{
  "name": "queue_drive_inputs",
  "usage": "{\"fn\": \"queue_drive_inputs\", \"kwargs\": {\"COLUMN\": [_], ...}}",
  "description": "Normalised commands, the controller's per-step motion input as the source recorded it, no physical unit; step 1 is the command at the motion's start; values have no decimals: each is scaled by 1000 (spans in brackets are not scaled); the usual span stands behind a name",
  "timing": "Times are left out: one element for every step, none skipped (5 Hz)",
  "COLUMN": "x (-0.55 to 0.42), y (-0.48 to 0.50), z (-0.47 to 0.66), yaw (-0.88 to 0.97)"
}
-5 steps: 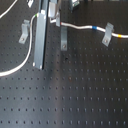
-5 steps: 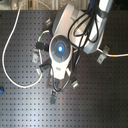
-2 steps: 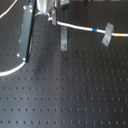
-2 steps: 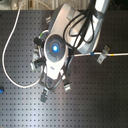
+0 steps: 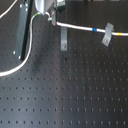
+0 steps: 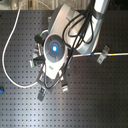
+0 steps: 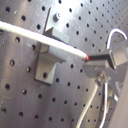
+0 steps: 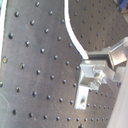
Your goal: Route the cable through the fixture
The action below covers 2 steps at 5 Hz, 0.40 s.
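The white cable runs from my gripper at the top of the first exterior view rightwards through a grey clip fixture. It passes at the top of a nearer grey fixture. In the first wrist view the cable lies across this fixture, and my gripper is shut on the cable at a red mark just beyond it. The second wrist view shows the cable leading into the gripper. In the second exterior view the wrist body hides the fingers.
A black upright post stands at the first exterior view's left, beside the slack cable loop. The black perforated board spreads below. In the second exterior view the cable loop curves at the left and a fixture sits at the right.
In the second exterior view the wrist has moved slightly to the left, pulling the cable along. In the first exterior view the gripper has shifted slightly, staying at the top edge.
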Motion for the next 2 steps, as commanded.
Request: {"fn": "queue_drive_inputs", "kwargs": {"x": [78, 50], "y": [150, 90], "z": [523, 392], "yaw": [0, 0]}}
